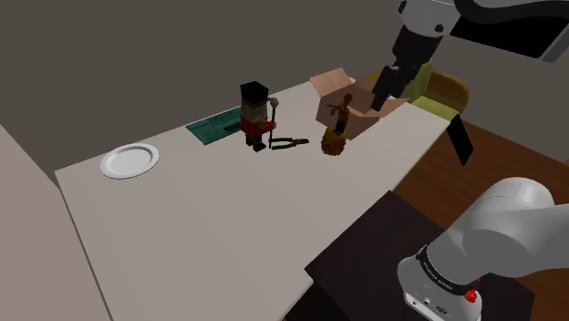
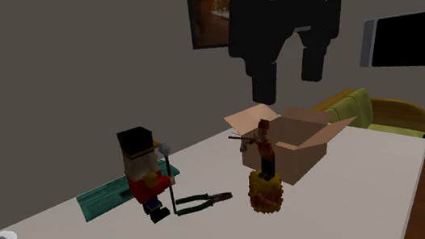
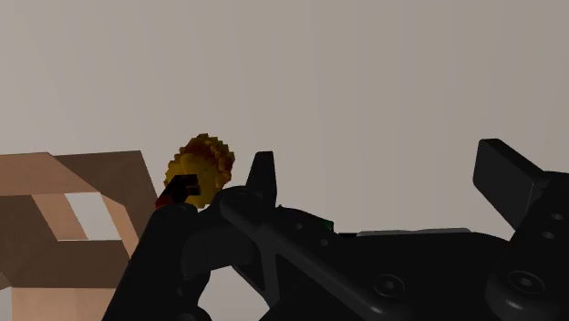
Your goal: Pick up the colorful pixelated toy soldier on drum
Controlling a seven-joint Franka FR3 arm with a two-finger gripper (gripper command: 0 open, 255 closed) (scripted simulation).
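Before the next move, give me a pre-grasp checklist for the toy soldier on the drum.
1. End effector open: ok, fingers apart.
2. Toy soldier upright on the table: ok.
3. Soldier between the fingers: not ok; in the wrist view its yellow drum sits outside one finger.
4. Grasp height: not ok, end effector well above the table.
5. Clearance from the cardboard box right behind: cannot tell.
6. Pliers apart from the drum: ok.
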